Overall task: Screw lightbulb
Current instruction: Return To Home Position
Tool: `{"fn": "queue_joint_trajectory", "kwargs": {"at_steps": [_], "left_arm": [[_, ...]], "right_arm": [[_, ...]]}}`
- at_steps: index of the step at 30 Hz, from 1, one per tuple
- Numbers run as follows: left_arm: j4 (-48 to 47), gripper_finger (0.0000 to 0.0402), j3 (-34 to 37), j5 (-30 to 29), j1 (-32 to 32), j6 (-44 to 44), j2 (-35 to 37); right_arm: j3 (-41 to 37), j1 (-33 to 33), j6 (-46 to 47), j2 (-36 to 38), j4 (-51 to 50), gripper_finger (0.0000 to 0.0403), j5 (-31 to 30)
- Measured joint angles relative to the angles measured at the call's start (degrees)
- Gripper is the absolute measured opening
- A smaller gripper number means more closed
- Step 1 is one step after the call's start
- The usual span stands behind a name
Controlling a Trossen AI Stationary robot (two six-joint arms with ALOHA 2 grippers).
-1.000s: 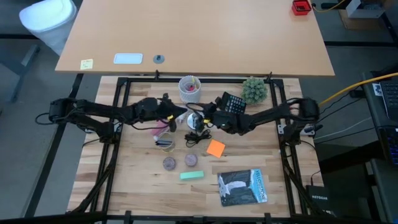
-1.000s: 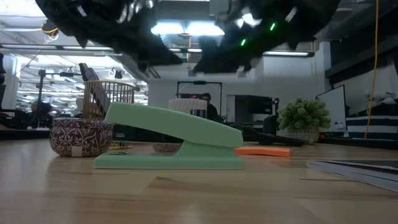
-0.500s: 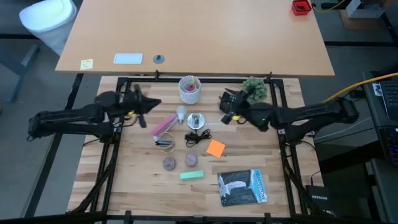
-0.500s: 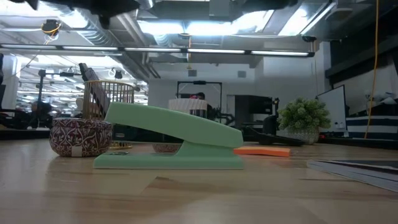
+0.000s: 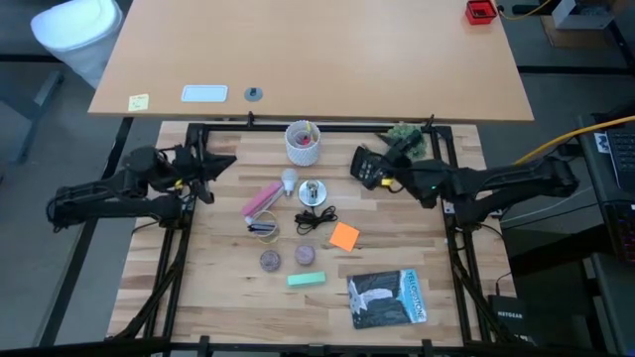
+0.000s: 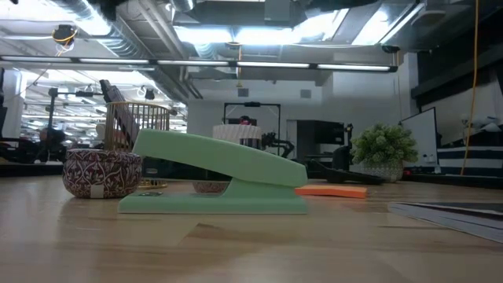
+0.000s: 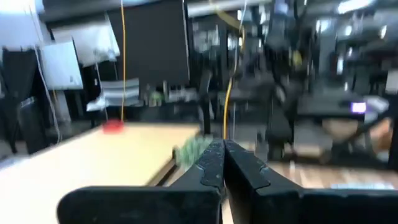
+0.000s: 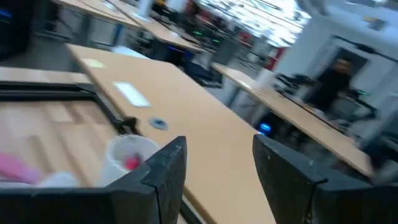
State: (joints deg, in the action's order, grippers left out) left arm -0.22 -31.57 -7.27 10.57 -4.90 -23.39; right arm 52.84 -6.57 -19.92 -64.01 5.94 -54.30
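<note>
Stretching in from the table's left edge, the left arm is held high and nearly level, and the left gripper [image 5: 220, 162] sits over the far-left part of the wooden table [image 5: 228, 297]. Its fingers [image 7: 211, 167] are pressed together with nothing between them. The right arm comes in from the right edge. The right gripper [image 5: 360, 163] hangs just left of the potted plant [image 5: 405, 137], with its fingers [image 8: 163, 167] spread apart and empty.

The lightbulb [image 5: 289, 180] lies free on the table between the two grippers and well apart from both. It is just near of the white cup of pens [image 5: 303, 143], with a pink object [image 5: 262, 199] to its left and the silvery socket disc [image 5: 312, 190] close on its right. Its long axis runs near to far, and its screw base points to the near side.

A black cord [image 5: 317, 217] curls on the near side of the disc. Nearer still lie an orange notepad [image 5: 344, 236], a green stapler [image 5: 307, 280] and a dark-covered book [image 5: 386, 297].
</note>
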Motion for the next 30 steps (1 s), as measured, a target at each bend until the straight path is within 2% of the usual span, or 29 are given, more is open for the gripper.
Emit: {"fn": "queue_joint_trajectory", "kwargs": {"at_steps": [2, 4, 6, 9, 11, 14, 21, 25, 30], "left_arm": [[-5.3, 0.0001, 0.1, -0.4, 0.0, -1.2, 1.3], [-9.0, 0.0001, 1.3, -0.6, 0.0, -0.2, 2.6], [-10.2, 0.0001, 3.6, -0.7, 0.0, 0.8, 4.3], [-9.7, 0.0001, 8.2, -0.8, 0.0, 3.0, 6.9], [-8.9, 0.0001, 11.6, -0.8, 0.0, 4.3, 8.7], [-4.8, 0.0001, 17.1, -0.9, 0.0, 5.7, 11.2], [5.9, 0.0001, 27.8, -0.9, 0.0, 7.7, 15.4], [7.5, 0.0001, 30.8, -0.9, 0.0, 8.1, 16.7], [6.8, 0.0001, 31.0, -0.9, 0.0, 8.1, 17.0]], "right_arm": [[0.0, -1.0, 0.4, 1.9, -3.4, 0.0188, -3.3], [0.0, -1.1, 3.2, 4.3, -9.8, 0.0189, -3.7], [0.0, -1.1, 8.9, 7.4, -18.4, 0.0188, 0.5], [-0.1, -0.5, 18.6, 12.1, -29.7, 0.0189, 10.1], [-1.5, 0.1, 21.8, 14.3, -31.8, 0.0189, 13.2], [-6.3, 0.1, 22.8, 17.7, -29.7, 0.0189, 15.7], [-21.3, 0.2, 23.8, 25.7, -15.5, 0.0189, 19.1], [-29.8, 0.2, 25.6, 31.2, -9.2, 0.0189, 19.9], [-38.4, 0.2, 27.3, 38.5, -4.2, 0.0189, 19.9]]}}
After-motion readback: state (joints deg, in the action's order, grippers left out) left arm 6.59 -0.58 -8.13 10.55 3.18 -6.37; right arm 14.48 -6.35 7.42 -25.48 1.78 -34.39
